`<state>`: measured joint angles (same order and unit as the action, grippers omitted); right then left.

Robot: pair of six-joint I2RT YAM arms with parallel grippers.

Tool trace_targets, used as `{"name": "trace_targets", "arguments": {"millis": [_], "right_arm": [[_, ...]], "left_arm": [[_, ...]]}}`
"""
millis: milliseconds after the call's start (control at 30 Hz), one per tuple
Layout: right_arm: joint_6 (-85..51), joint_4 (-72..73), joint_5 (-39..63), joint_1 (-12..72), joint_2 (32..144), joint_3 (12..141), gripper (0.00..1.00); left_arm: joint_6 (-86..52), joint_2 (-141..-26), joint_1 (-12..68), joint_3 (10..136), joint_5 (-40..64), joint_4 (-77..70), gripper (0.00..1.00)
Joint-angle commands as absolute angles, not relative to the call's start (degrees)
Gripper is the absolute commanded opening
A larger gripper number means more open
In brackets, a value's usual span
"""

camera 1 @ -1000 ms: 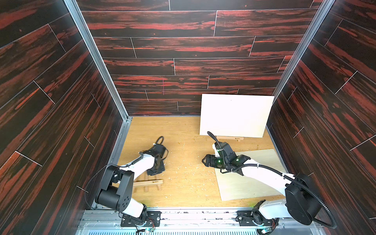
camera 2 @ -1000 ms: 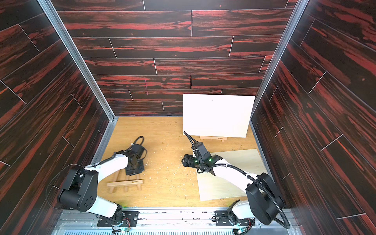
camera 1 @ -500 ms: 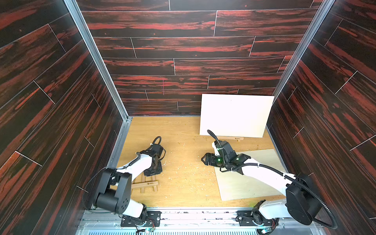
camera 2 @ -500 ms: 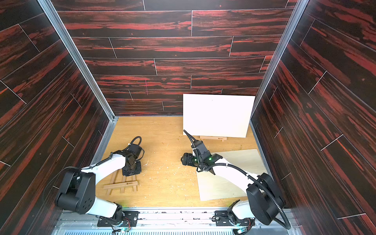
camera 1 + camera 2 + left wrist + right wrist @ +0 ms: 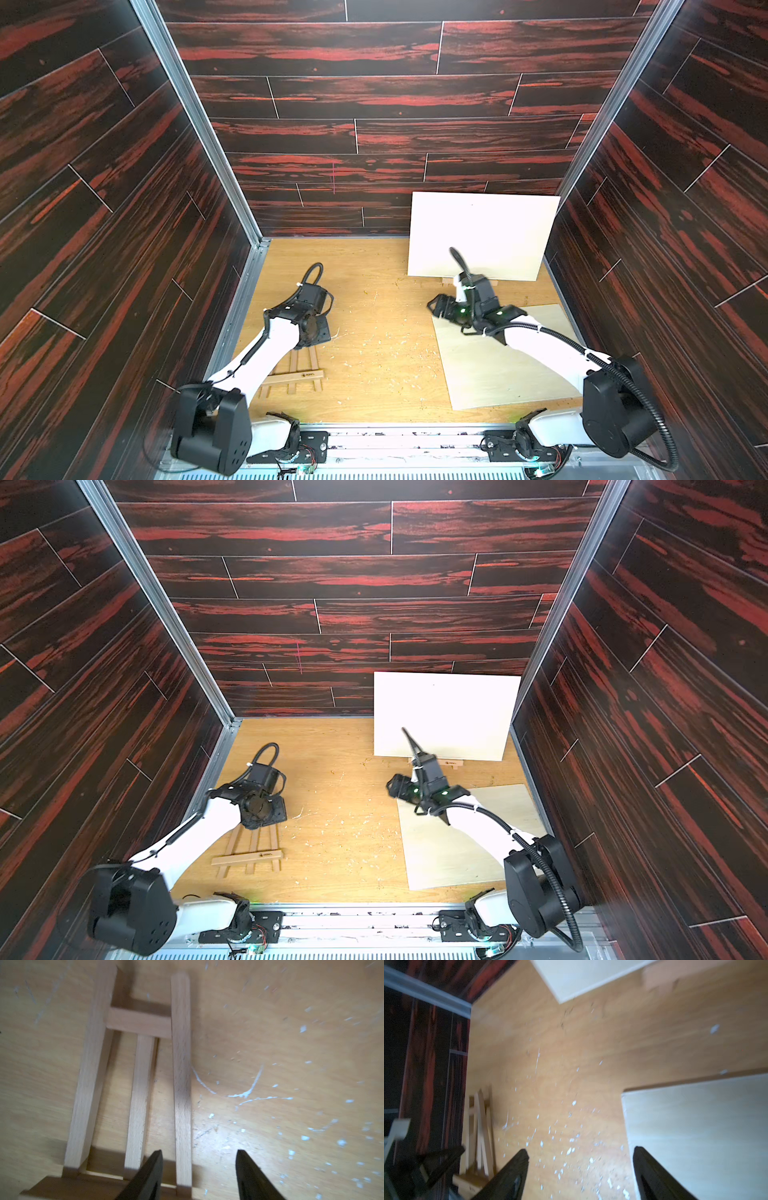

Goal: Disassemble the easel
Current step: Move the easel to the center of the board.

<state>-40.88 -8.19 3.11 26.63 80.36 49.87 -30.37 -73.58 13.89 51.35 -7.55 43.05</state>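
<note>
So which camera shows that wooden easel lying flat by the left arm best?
The left wrist view: the easel fills it, legs and crossbar clear. Both top views show the easel small, partly under the left arm. The right wrist view shows the easel blurred.

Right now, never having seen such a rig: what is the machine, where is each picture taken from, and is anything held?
It is a robot with two arms, each ending in a two-fingered end effector. Both top views look down on the whole booth; each wrist view looks out from one arm's wrist. On the wooden tabletop a small easel lies flat under the left end effector, a pale board lies flat on the right, and a white canvas stands propped at the back. The right end effector hovers by the board's corner. Both are open and hold nothing.
</note>
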Motion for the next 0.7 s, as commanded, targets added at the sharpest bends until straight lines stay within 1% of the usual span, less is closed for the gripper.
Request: {"name": "trace_targets", "arguments": {"millis": [0,200,367,500,633,667], "right_arm": [[-41.1,-4.2,3.1,22.6,80.0,49.3,0.82],[-45.4,7.6,5.4,13.7,81.5,44.6,0.84],[-49.5,17.7,8.0,7.6,85.5,42.2,0.82],[-54.8,29.5,9.1,4.3,89.2,39.1,0.79],[-58.6,37.7,9.2,3.3,93.8,38.3,0.76],[-59.4,39.5,9.2,3.3,94.8,38.1,0.76]], "left_arm": [[-31.3,-70.5,14.3,53.3,-6.0,44.2,0.64],[-33.3,-68.4,16.6,54.5,-4.6,40.9,0.68],[-34.6,-70.4,19.9,55.7,-4.3,37.9,0.69],[-35.4,-73.3,21.9,56.5,-3.7,35.4,0.69],[-35.9,-76.1,23.3,57.5,-2.7,33.4,0.7],[-35.9,-76.5,23.5,57.7,-2.3,31.0,0.71]]}}
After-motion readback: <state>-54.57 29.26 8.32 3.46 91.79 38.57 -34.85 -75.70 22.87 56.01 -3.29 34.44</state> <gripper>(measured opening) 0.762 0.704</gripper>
